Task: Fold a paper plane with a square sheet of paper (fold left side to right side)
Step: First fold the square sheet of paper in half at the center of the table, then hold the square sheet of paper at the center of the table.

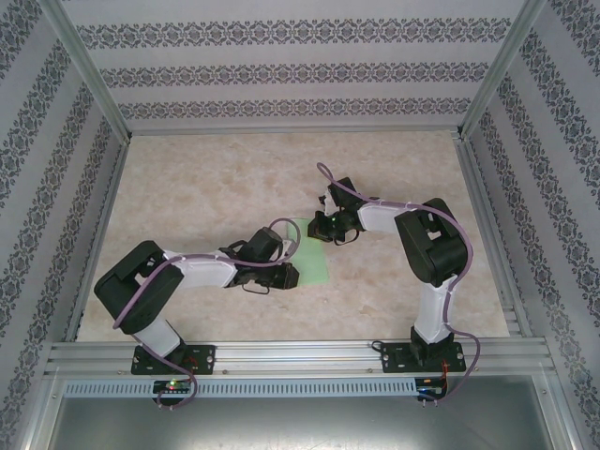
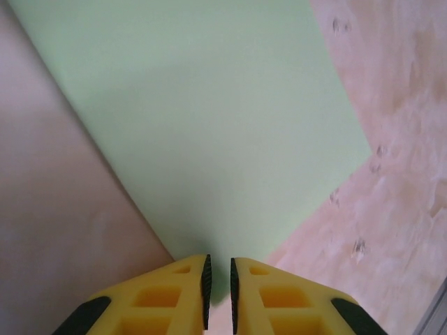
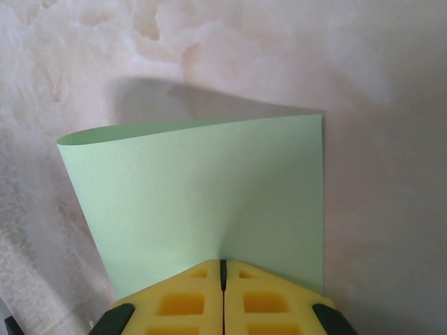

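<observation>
First fold underway: paper (image 3: 202, 202) is curled over, uncreased; all plane folds are left. Right claw (image 3: 223, 276) pinches its edge, fully closed. Left claw (image 2: 218, 279) is nearly closed at a corner, grip unclear.

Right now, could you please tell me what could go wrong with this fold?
1. The right claw is shut on the paper, which bows over in a loose, uncreased loop; pressing it flat could set a crooked crease.
2. The left claw has its jaws slightly apart at a corner of the paper; that corner might slip free and the edges drift out of line.
</observation>
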You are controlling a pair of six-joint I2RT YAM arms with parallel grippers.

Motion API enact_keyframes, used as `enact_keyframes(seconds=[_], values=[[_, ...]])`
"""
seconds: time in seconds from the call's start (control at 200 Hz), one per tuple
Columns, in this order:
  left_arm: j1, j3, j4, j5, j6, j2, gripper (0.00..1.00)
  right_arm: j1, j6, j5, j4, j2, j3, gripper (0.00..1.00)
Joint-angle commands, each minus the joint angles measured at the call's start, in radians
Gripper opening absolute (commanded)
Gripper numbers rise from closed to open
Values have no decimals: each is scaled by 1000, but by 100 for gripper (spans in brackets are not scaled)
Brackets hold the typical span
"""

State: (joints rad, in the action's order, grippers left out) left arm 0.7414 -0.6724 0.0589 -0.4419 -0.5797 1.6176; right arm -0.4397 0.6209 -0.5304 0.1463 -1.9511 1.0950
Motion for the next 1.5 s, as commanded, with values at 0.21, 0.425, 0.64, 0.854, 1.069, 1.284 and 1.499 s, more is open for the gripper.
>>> enact_keyframes(seconds=[0.21,0.425,0.64,0.854,1.069,1.284,1.499], values=[[28,45,-171,-52,83,-125,18,5,-24,96,49,-9,3,7],[-103,-11,-140,-84,67,-262,16,2,-25,94,49,-4,8,7],[-148,-177,-120,-115,95,-61,15,-2,-26,95,51,1,8,7],[-146,-263,13,-201,61,133,16,-6,-28,90,51,6,9,7],[-114,-311,-40,-152,79,231,16,-8,-30,80,41,17,10,8],[-81,-309,-103,-61,95,258,16,-7,-35,58,17,57,28,9],[-60,-304,-123,-12,90,269,16,4,-64,87,58,179,28,18]])
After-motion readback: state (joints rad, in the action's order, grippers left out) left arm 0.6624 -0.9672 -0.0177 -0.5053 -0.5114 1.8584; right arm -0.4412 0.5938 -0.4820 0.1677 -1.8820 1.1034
